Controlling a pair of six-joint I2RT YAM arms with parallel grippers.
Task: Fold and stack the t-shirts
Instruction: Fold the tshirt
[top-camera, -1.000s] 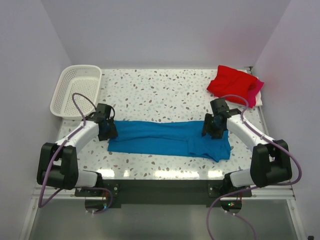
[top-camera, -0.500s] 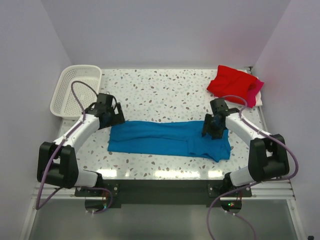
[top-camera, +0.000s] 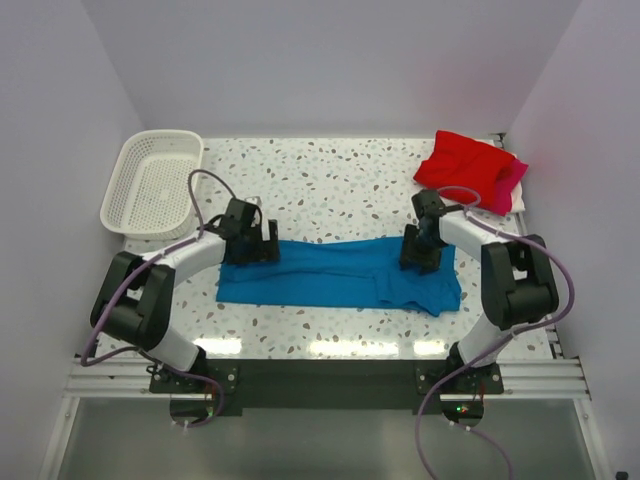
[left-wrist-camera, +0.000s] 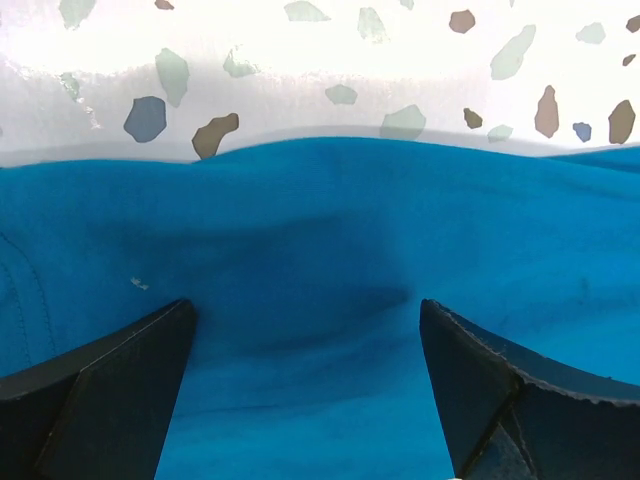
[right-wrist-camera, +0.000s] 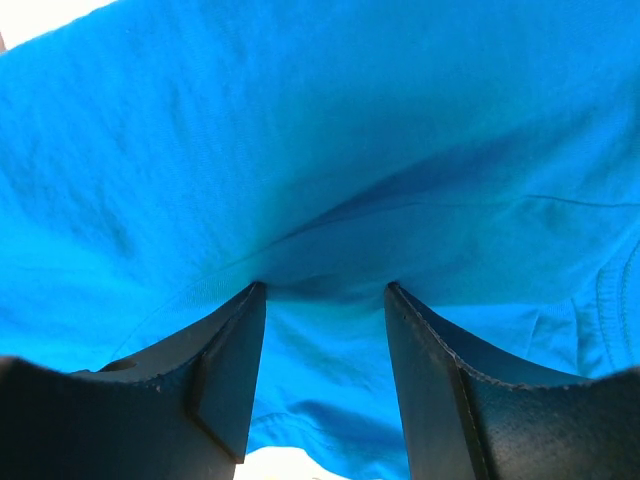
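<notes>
The bright blue t-shirt (top-camera: 330, 275) lies folded into a long strip across the near middle of the table. My left gripper (top-camera: 262, 246) is at its far edge near the left end. In the left wrist view (left-wrist-camera: 305, 312) its jaws stand wide apart over the blue cloth (left-wrist-camera: 320, 230). My right gripper (top-camera: 418, 256) is on the shirt's right part. In the right wrist view (right-wrist-camera: 322, 292) its fingers press into the cloth (right-wrist-camera: 300, 130) with a gap between them. The red t-shirt (top-camera: 463, 160) lies folded at the back right on the magenta-pink one (top-camera: 510, 184).
A white mesh basket (top-camera: 150, 185) stands at the back left. The speckled table (top-camera: 320, 185) is walled at the back and on both sides. The arm bases stand at the near edge.
My left gripper has moved right, from the shirt's left end to its far edge. My right gripper has shifted slightly toward the back. The shirt lies about as before.
</notes>
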